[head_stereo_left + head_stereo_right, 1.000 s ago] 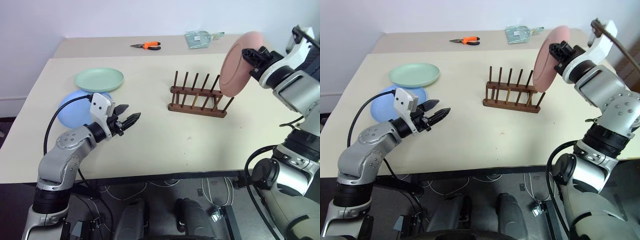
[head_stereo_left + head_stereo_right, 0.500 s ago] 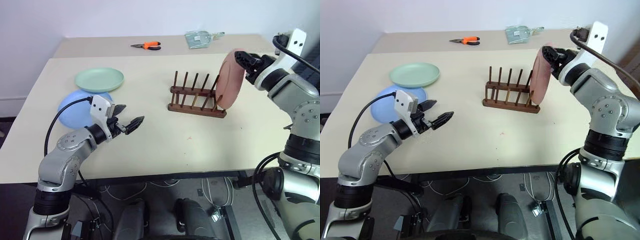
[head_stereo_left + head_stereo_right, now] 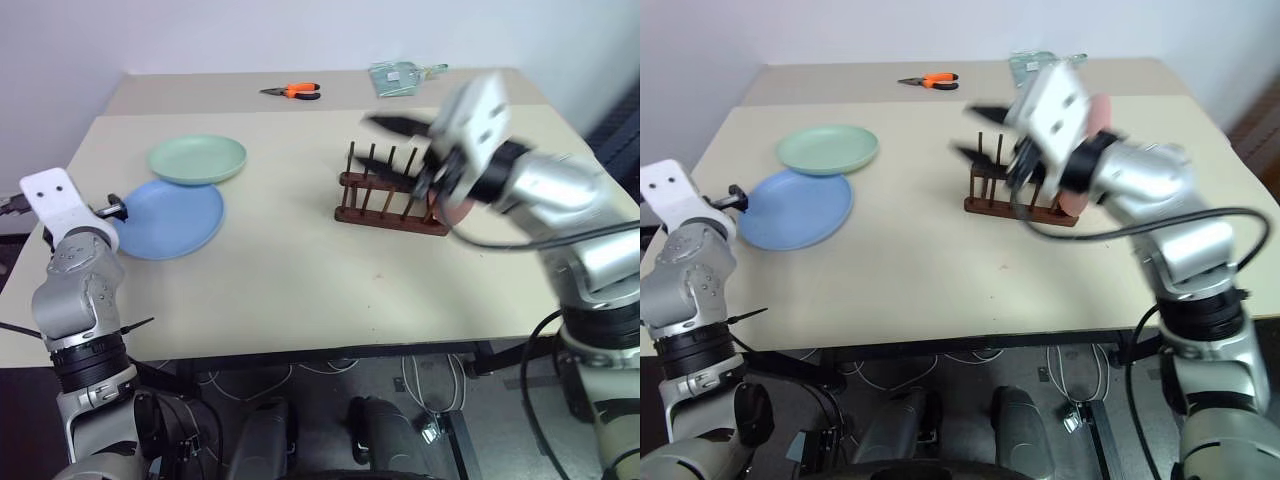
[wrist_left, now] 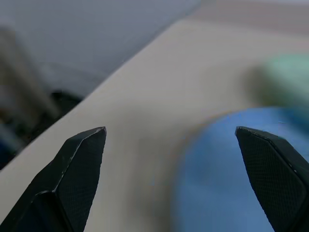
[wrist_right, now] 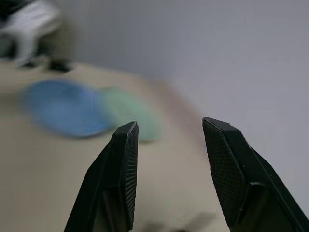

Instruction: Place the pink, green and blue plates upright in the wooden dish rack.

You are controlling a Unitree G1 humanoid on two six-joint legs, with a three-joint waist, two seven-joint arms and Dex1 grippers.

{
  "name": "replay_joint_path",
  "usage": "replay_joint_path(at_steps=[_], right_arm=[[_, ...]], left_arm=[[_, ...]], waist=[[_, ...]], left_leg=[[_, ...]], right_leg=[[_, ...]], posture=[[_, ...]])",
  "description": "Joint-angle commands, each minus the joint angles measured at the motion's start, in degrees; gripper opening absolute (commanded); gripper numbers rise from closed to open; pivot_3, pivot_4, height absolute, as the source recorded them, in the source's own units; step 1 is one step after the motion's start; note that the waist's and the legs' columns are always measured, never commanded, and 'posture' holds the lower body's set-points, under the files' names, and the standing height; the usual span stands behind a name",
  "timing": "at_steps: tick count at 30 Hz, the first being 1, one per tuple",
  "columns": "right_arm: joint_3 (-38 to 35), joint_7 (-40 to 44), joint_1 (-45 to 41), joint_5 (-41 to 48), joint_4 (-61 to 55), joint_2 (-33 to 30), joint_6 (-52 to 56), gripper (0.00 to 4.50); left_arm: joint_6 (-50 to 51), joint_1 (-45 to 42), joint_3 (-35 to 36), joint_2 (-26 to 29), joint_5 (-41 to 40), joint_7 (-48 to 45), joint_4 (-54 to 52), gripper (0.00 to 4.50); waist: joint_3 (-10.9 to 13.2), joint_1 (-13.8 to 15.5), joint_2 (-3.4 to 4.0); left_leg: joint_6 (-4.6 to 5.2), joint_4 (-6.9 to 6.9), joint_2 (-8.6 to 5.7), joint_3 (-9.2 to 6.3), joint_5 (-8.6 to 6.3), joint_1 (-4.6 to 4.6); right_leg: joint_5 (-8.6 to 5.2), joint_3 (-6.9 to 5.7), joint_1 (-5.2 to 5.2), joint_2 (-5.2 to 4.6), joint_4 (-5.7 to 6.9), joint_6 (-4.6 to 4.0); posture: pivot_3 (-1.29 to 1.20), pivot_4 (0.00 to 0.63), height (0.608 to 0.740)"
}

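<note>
Left gripper point(image 4: 169, 145) fingers spread wide, empty, at table point(image 3: 300, 270) left edge beside blue plate point(image 3: 170, 218), which lies flat. Right gripper point(image 3: 400, 150) fingers parted, empty, above dark wooden dish rack point(image 3: 385, 205). Pink plate point(image 3: 1080, 165) stands on edge at rack's right end. Matte mint green plate point(image 3: 197, 159) lies flat, farther back.

A beige table point(image 3: 300, 290) stands against a plain pale wall point(image 3: 250, 35).
</note>
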Motion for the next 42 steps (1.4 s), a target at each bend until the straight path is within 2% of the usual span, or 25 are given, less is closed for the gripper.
replay_joint_path(at_steps=[1,3,5,6,10,16,19,25,31,32,34,37,40,41,42], right_arm=[[3.69,1.68,1.09,-5.38,-0.35,1.35,-3.35,2.65],[6.24,1.89,2.3,-8.6,0.91,2.69,-5.48,3.38],[7.34,1.29,3.22,-11.23,2.27,4.22,-7.23,4.36],[7.56,1.21,3.87,-12.37,2.95,4.67,-8.14,4.44],[8.15,1.49,6.4,-17.01,5.23,4.96,-11.92,4.44],[6.87,0.91,8.0,-18.87,5.45,6.8,-12.12,4.44],[6.16,0.35,8.91,-19.55,5.24,7.51,-11.67,4.44],[4.86,-0.51,10.58,-21.03,5.11,7.34,-11.46,4.44],[3.48,-1.28,11.78,-22.72,4.89,7.19,-11.39,4.44],[3.33,-1.41,12.02,-22.97,4.79,7.14,-11.39,4.5],[3.05,-1.66,12.53,-23.59,4.83,7.02,-11.62,4.5],[2.48,-1.89,13.15,-24.07,4.77,7.11,-11.69,4.5],[2.06,-1.83,13.49,-24.47,4.92,6.97,-12.04,4.5],[1.94,-1.79,13.51,-24.56,5.0,6.91,-12.22,4.5],[1.81,-1.75,13.44,-24.64,5.11,6.9,-12.39,4.5]], left_arm=[[4.22,0.73,1.89,-0.94,-1.11,0.07,-2.41,4.5],[5.19,1.31,2.43,-1.19,-1.52,-0.8,-2.71,4.5],[4.38,1.22,1.84,-0.42,-1.62,-2.38,-2.67,4.5],[3.82,0.4,1.73,-0.19,-2.01,-3.22,-2.44,4.5],[2.92,-5.83,0.66,-0.1,-4.05,-6.27,-0.58,4.5],[2.03,-15.4,-3.97,-0.6,-2.87,-7.91,7.04,4.5],[0.57,-21.53,-4.86,-1.77,-2.1,-6.36,17.45,4.5],[-5.4,-32.43,-0.55,-3.76,-3.82,-2.02,38.78,4.5],[-12.56,-38.48,1.61,-4.01,-5.85,-3.05,53.19,4.5],[-13.95,-38.93,2.01,-3.81,-6.14,-2.74,54.55,3.99],[-16.06,-39.77,3.03,-3.42,-6.92,-2.06,56.87,3.28],[-17.74,-40.54,3.88,-2.8,-8.02,-1.33,58.91,1.66],[-18.42,-40.77,4.24,-2.47,-8.77,-0.34,59.52,0.28],[-18.35,-40.71,4.29,-2.47,-9.13,-0.13,59.13,0.07],[-18.22,-40.64,4.3,-2.53,-9.56,-0.06,58.51,0.07]], waist=[[-0.03,0.49,-0.05],[-0.08,0.42,-0.15],[-0.12,0.22,-0.25],[-0.13,0.18,-0.25],[-0.12,0.32,-0.28],[-0.12,0.11,-0.29],[-0.12,0.11,-0.29],[-0.11,0.22,-0.32],[-0.1,0.18,-0.34],[-0.1,0.17,-0.34],[-0.09,0.13,-0.35],[-0.09,0.07,-0.35],[-0.09,0.09,-0.35],[-0.09,0.09,-0.35],[-0.09,0.11,-0.35]], left_leg=[[-0.01,0.01,-0.09,-0.03,0.0,0.0],[-0.32,0.01,-0.18,-0.09,0.16,0.0],[-0.37,-0.01,-0.19,-0.11,0.17,0.0],[-0.4,-0.02,-0.18,-0.11,0.18,0.01],[-0.49,-0.06,-0.18,-0.16,0.22,0.0],[-0.5,-0.1,-0.18,-0.15,0.23,0.01],[-0.51,-0.1,-0.18,-0.14,0.25,0.01],[-0.48,-0.09,-0.2,-0.11,0.26,0.0],[-0.48,-0.07,-0.2,-0.08,0.27,-0.01],[-0.48,-0.07,-0.2,-0.08,0.27,0.0],[-0.48,-0.07,-0.19,-0.07,0.27,0.0],[-0.5,-0.07,-0.16,-0.07,0.28,0.0],[-0.5,-0.07,-0.16,-0.06,0.28,0.0],[-0.5,-0.07,-0.16,-0.06,0.28,0.0],[-0.5,-0.07,-0.16,-0.05,0.28,0.0]], right_leg=[[0.0,-0.02,0.02,-0.1,0.0,0.0],[0.01,-0.06,0.04,-0.21,-0.02,0.0],[0.01,-0.06,0.03,-0.22,-0.03,0.0],[0.01,-0.06,0.02,-0.22,-0.02,0.0],[0.01,-0.1,-0.01,-0.22,-0.01,-0.02],[0.02,-0.11,-0.02,-0.2,-0.01,-0.02],[0.02,-0.13,-0.03,-0.16,0.01,-0.02],[0.02,-0.24,-0.01,-0.1,0.0,0.0],[0.03,-0.26,-0.01,0.05,0.0,0.03],[0.03,-0.26,-0.01,0.05,0.01,0.04],[0.03,-0.26,-0.01,0.06,0.01,0.04],[0.04,-0.26,-0.01,0.08,0.01,0.05],[0.04,-0.26,-0.01,0.08,0.02,0.05],[0.04,-0.26,-0.01,0.08,0.02,0.05],[0.04,-0.26,-0.01,0.07,0.02,0.05]], posture=[[0.0,0.15,0.74],[0.0,0.15,0.74],[0.0,0.15,0.74],[0.0,0.15,0.74],[0.0,0.15,0.74],[0.0,0.15,0.74],[0.0,0.15,0.74],[0.0,0.15,0.74],[0.0,0.15,0.74],[0.0,0.15,0.74],[0.0,0.15,0.74],[0.0,0.15,0.74],[0.0,0.15,0.74],[0.0,0.15,0.74],[0.0,0.15,0.74]])
